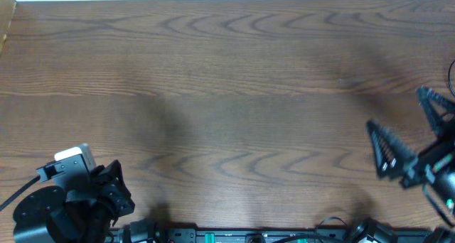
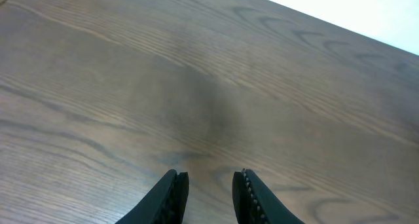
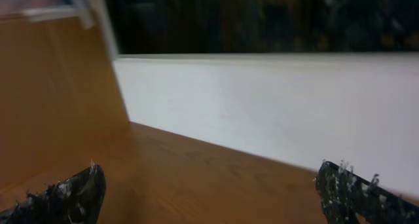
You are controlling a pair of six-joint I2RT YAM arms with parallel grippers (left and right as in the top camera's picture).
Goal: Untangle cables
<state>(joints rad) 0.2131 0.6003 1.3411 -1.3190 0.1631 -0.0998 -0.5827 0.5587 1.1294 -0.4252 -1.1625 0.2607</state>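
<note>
While cables show at the edges of the wooden table (image 1: 227,94), the left gripper (image 2: 209,192) sits at its edge a little open and the right gripper (image 1: 394,109) wide open, both empty.

Both arms are black. The left hand (image 2: 211,192) has two thin black fingers (image 2: 252,198) with tiny bumps along the inside. A small white box (image 1: 71,158) sits on that arm, and a black cable (image 1: 18,190) comes off it. The right hand (image 1: 412,129) has long pointed fingers (image 3: 72,194). They are black with pale specks.
</note>
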